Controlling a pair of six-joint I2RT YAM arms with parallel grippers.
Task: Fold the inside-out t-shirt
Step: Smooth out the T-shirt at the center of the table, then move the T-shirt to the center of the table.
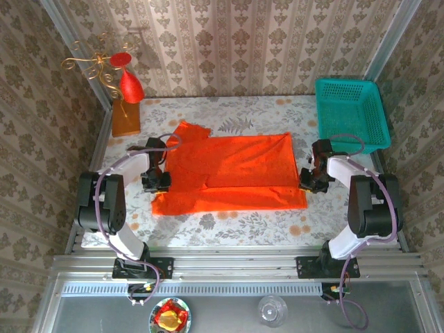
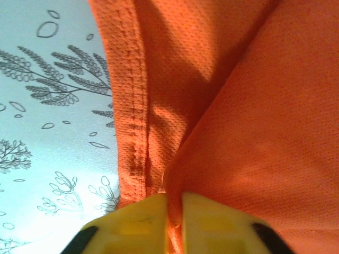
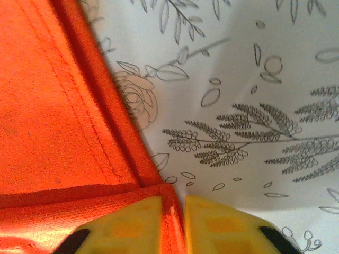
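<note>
The inside-out t-shirt (image 1: 236,173) is lying spread flat in the middle of the counter (image 1: 229,225). It's partly folded, with one layer doubled over on top and a sleeve poking out at the far left corner. The left tool (image 1: 158,182) sits at the shirt's left edge and the right tool (image 1: 307,182) is at its near right corner.

In the left wrist view, the yellow fingers (image 2: 143,211) are nearly together, with a ridge of orange fabric lying loose in the slim gap right beside a stitched hem. Same deal on the right wrist view: yellow fingers (image 3: 217,219) opening around the shirt's corner, floral counter just beside it.

A teal basket (image 1: 347,84) sits at the far right corner, apart from the shirt. A red cone ornament (image 1: 130,87) stands over a wooden block (image 1: 125,119) at the far left.
</note>
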